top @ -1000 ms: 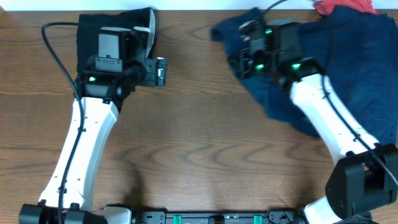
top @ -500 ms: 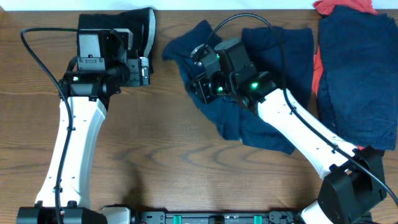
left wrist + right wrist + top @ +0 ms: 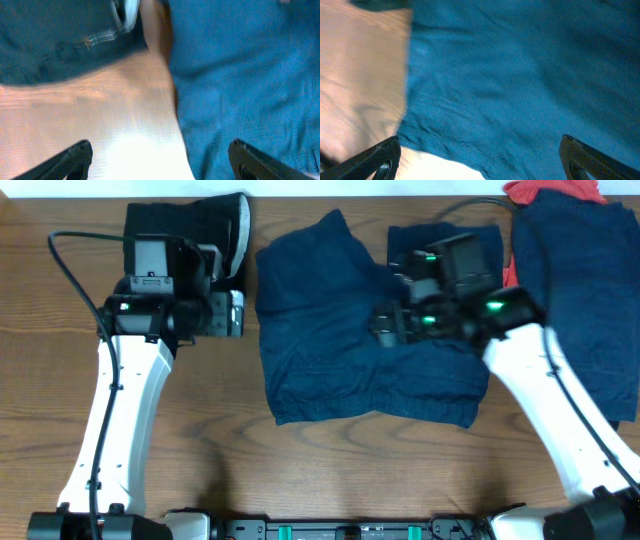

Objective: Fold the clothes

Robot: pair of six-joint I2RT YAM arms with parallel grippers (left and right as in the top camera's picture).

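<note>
Dark navy shorts lie spread flat on the table's middle, waistband toward the front edge. My right gripper hovers over their right half, open and holding nothing. In the right wrist view blue cloth fills the space between the wide-apart fingers. My left gripper stands open just left of the shorts' edge. Its wrist view shows bare wood under the left finger and the shorts under the right. A black piece with a grey band lies beneath the left arm.
More navy cloth is piled at the right edge, with a red-orange piece at the back right corner. The black piece shows in the left wrist view's top left. Brown wooden table runs along the front.
The right gripper dragged the shorts leftward, opened and let them go; they now lie spread out. The right arm drew back to the right. The left arm barely shifted.
</note>
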